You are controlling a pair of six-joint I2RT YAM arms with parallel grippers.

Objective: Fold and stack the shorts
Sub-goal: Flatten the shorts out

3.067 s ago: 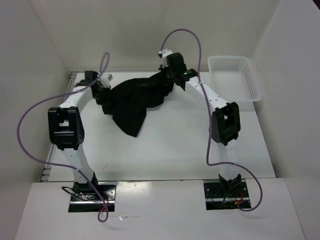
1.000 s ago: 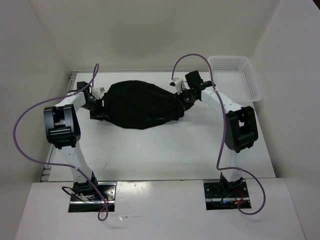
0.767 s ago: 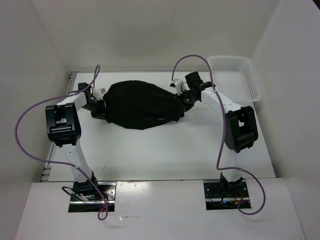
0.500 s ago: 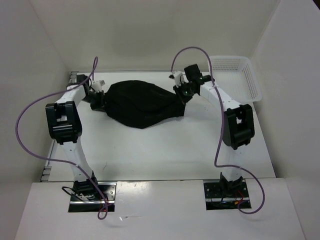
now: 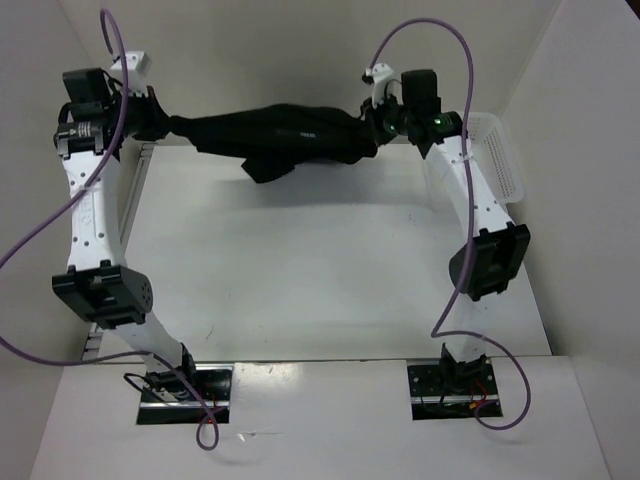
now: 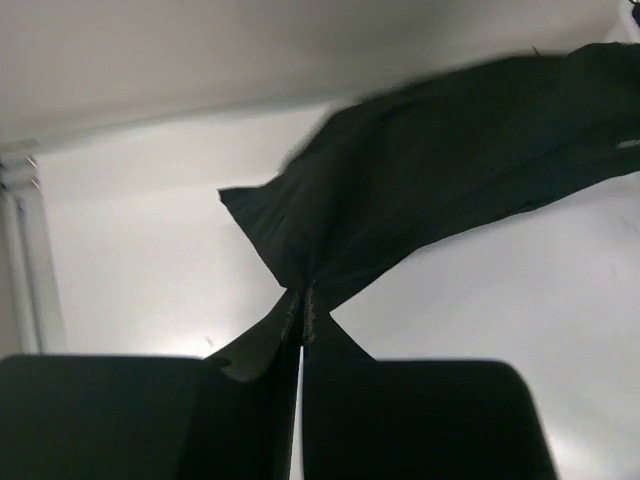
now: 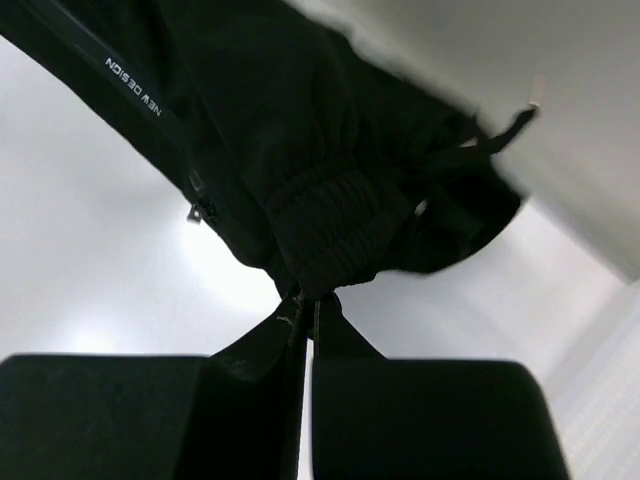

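Both the left hand (image 5: 167, 126) and right hand (image 5: 371, 131) clench the shorts (image 5: 290, 131); stretched aloft.

From a rounded heap spread on the tabletop (image 5: 320, 270) half a second ago, the shorts (image 5: 290, 135) now hang clear of it. They are pulled into a long narrow band, with one loose fold drooping left of the middle. The left tool (image 5: 168, 126) and right tool (image 5: 372, 130) are both higher, farther back and wider apart than before, and both arms now reach up instead of crouching low over the cloth
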